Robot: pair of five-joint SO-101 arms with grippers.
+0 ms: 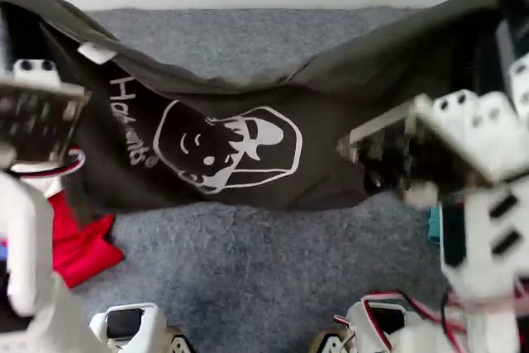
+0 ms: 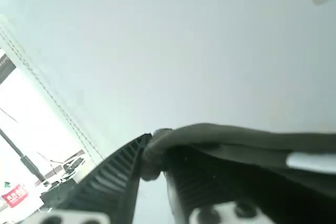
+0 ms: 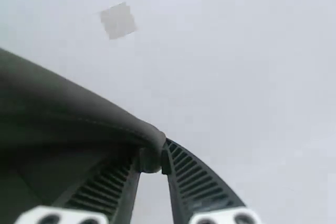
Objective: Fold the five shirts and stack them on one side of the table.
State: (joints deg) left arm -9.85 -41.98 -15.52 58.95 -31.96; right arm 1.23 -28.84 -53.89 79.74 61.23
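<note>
At the left edge of the high view stands the left arm (image 1: 37, 113), its white body over the near left corner of the table (image 1: 264, 270), which is covered in grey. Just beside it, on the grey, lies a red shirt (image 1: 78, 241), bunched in a heap and partly hidden by the arm.

The left gripper (image 2: 152, 153) is clamped on an edge of the dark shirt (image 2: 236, 140); its ribbed fingers (image 2: 113, 174) pinch a rolled fold of cloth between them. A white label (image 2: 310, 161) sits on the cloth near the grip (the same label (image 1: 97, 53) shows near the shirt's upper left in the high view).

The dark shirt (image 1: 331, 163) stretches across the table from one arm to the other. Its two upper corners are raised and its top edge sags in the middle. A white print (image 1: 227, 150) of a face, with lettering to its left, faces the camera. Whether the lower hem touches the table I cannot tell.

To the right, the right arm (image 1: 463, 138) overlaps the shirt's right end. The right gripper (image 3: 151, 163) is closed on the shirt (image 3: 52, 114) too, its fingertips nipping a folded edge. A small teal thing (image 1: 433, 225) shows just below that arm, at the table's right side.
</note>
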